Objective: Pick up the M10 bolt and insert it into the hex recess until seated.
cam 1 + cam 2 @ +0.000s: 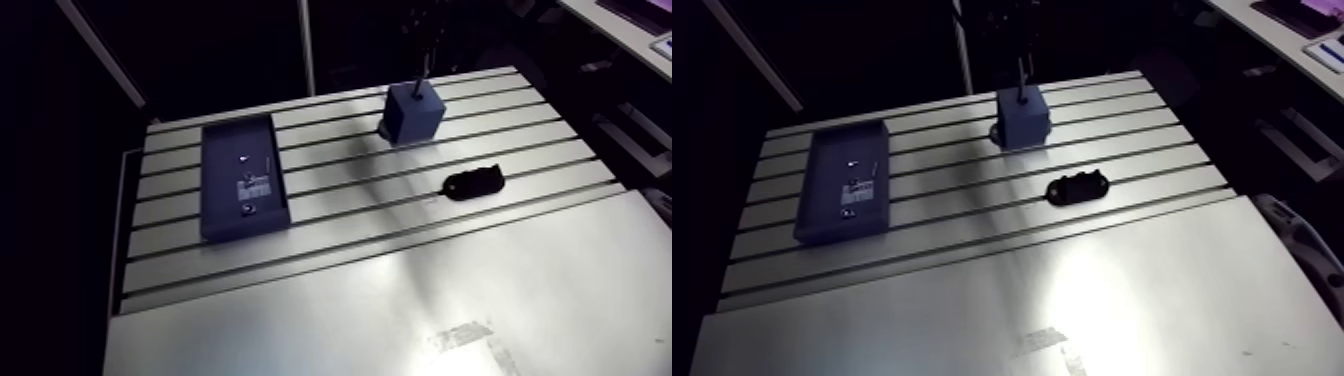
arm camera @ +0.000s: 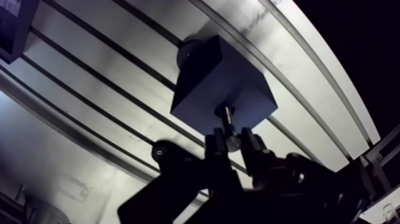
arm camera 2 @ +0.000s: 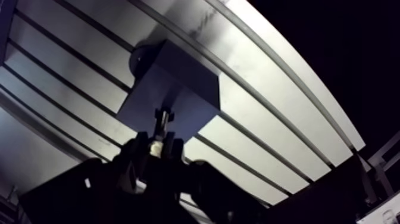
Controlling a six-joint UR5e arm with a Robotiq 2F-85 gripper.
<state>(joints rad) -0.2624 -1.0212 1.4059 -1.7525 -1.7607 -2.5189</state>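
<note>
Bolt [image 2: 224,117] was pinched in my claw [image 2: 232,142], tip at the top of the blue block [image 2: 208,77] on the bench [image 1: 450,290], so I thought it best to keep it straight and push slowly.

Bolt [image 1: 1021,78] upright on blue block [image 1: 1023,122]; tray [image 1: 827,170] & blk part [image 1: 1077,187] apart.

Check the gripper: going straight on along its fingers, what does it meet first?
The blue block. The gripper is shut on the bolt, whose tip points at the block's upper face, so the bolt would meet it first. Whether the tip touches it now is unclear.
</note>
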